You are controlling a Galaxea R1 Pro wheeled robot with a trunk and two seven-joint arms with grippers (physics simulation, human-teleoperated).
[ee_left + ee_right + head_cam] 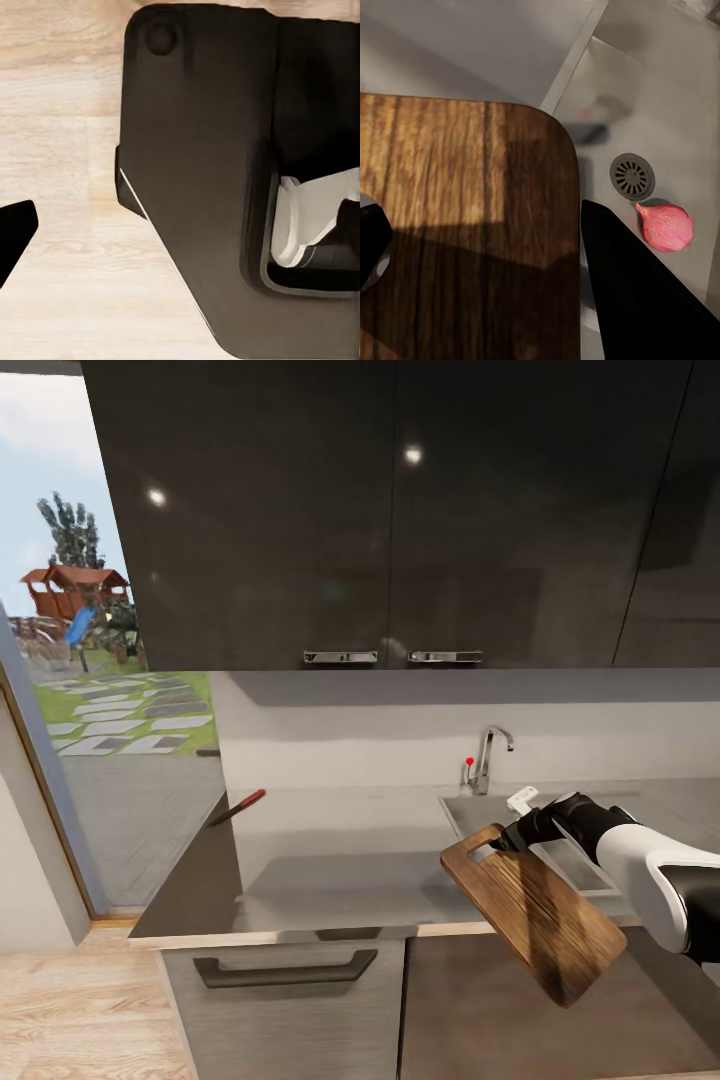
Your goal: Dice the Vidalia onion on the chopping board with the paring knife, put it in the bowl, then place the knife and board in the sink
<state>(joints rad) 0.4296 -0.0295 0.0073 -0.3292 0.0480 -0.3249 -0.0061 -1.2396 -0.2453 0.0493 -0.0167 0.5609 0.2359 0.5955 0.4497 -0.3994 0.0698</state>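
Note:
My right gripper is shut on the handle end of the chopping board, which hangs tilted above the countertop's front edge beside the sink. In the right wrist view the board lies between the dark fingers, and past it the pinkish Vidalia onion rests on the sink floor next to the round drain. The red-handled paring knife lies at the countertop's far left edge. The left wrist view shows one dark fingertip over the wooden floor. The bowl is out of view.
A chrome tap with a red knob stands behind the sink. Dark wall cabinets hang above. A drawer with a bar handle sits below the counter. A glass opening onto a garden is at the left.

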